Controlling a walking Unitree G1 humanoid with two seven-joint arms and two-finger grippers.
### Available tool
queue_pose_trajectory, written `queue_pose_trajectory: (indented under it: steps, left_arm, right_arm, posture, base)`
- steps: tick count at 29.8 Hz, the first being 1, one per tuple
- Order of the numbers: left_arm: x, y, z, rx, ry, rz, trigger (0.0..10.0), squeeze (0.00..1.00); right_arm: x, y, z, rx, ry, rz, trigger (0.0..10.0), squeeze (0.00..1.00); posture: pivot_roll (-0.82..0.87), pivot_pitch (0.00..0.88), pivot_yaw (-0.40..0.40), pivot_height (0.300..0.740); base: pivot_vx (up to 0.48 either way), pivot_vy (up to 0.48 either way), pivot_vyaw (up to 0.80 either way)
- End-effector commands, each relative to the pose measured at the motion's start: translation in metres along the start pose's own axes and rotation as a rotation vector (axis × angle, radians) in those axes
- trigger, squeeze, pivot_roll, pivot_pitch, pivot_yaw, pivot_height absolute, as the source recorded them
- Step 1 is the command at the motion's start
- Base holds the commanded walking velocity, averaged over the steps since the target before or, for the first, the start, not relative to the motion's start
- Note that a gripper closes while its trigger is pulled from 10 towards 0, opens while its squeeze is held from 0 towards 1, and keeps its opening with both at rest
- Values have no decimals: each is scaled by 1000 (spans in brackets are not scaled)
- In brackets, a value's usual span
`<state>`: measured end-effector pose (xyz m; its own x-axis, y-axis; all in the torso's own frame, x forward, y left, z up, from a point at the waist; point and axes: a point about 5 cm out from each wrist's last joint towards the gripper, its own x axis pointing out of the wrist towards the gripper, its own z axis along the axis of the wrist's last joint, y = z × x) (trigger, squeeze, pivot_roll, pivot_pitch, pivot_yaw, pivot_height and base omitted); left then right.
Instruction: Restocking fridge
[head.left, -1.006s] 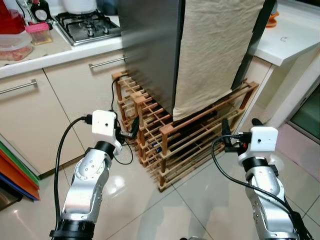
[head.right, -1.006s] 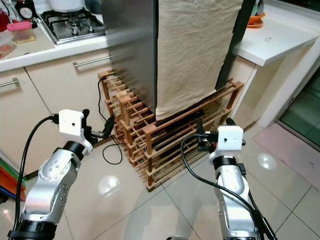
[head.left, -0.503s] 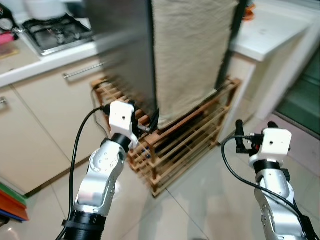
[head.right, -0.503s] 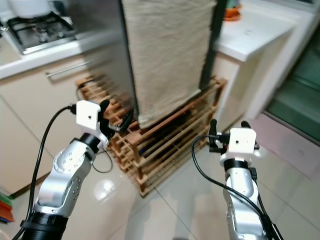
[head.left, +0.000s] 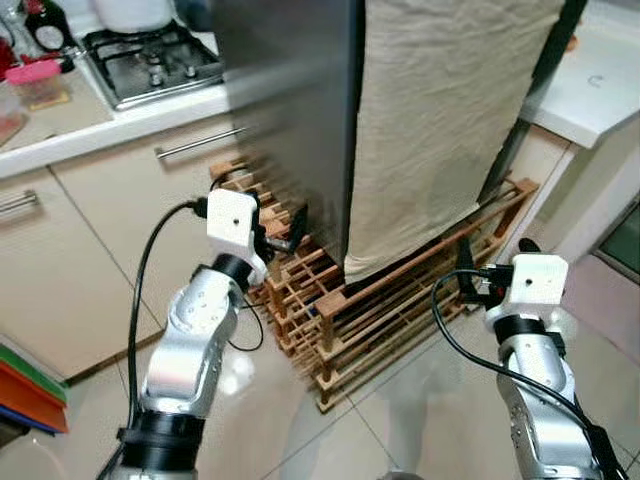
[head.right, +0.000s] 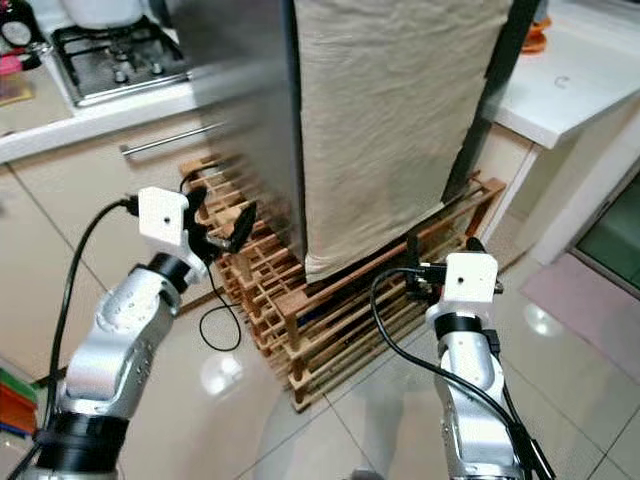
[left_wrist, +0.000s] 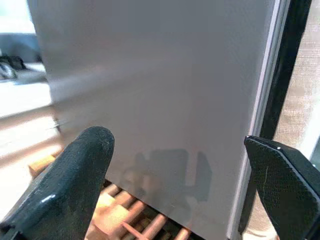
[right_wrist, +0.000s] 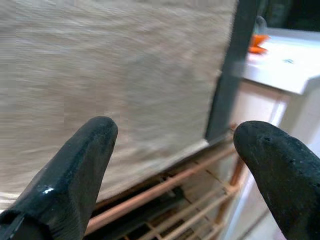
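A: Where do we stand on restocking the fridge (head.left: 290, 110)?

B: At the very start, we judge. The fridge is right before us, raised on a wooden slatted rack (head.left: 370, 310), and its door looks shut. We hold nothing to put in it, but food containers stand on the counter to our left.

A: And our tools?

B: The left tool (head.left: 288, 228) is up near the fridge's lower corner, its two black fingers (left_wrist: 70, 175) spread wide, facing the grey side panel. The right tool (head.left: 468, 272) hovers by the front of the rack, fingers (right_wrist: 65, 170) also spread, pinching nothing.

A: What are we dealing with, surface-wise?

B: The fridge side is smooth brushed grey metal with a dark edge strip. A beige, creased cloth (head.left: 440, 120) hangs over the front, soft and wrinkled. The rack is thin wood rods in a grid. The floor (head.left: 400, 420) is glossy tile.

A: So what is left?

B: All of it: find the door edge under the cloth, open it, fetch items, shelve them. A gas hob (head.left: 150, 60) sits on the counter (head.left: 90, 125) to our left.
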<state>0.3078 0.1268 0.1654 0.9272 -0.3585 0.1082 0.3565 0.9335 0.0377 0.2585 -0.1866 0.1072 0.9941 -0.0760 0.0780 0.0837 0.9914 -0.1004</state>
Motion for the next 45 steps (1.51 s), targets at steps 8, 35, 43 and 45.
queue_pose_trajectory:
  steps: [8, 35, 43, 45]
  left_arm:
    - [43, -46, 10, -54, 44, -309, 10000, 0]
    - [88, -69, 39, -42, -67, -385, 10000, 0]
    - [91, -66, 33, -90, -38, -354, 10000, 0]
    - [94, -64, 33, -113, -32, -344, 10000, 0]
  right_arm:
    - [7, 1, 9, 7, -34, -3, 10000, 0]
    - [-21, -14, -3, -21, 30, -44, 10000, 0]
    - [-20, -11, -3, -18, 32, -28, 10000, 0]
    - [-20, -10, -3, -17, 32, -28, 10000, 0]
  posture:
    - [-99, 18, 28, 740]
    - [-174, 19, 56, 740]
    - [-170, 24, 47, 740]
    - [-170, 22, 48, 740]
  base:
    - [0, 0, 0]
    - [0, 0, 0]
    - [0, 0, 0]
    - [0, 0, 0]
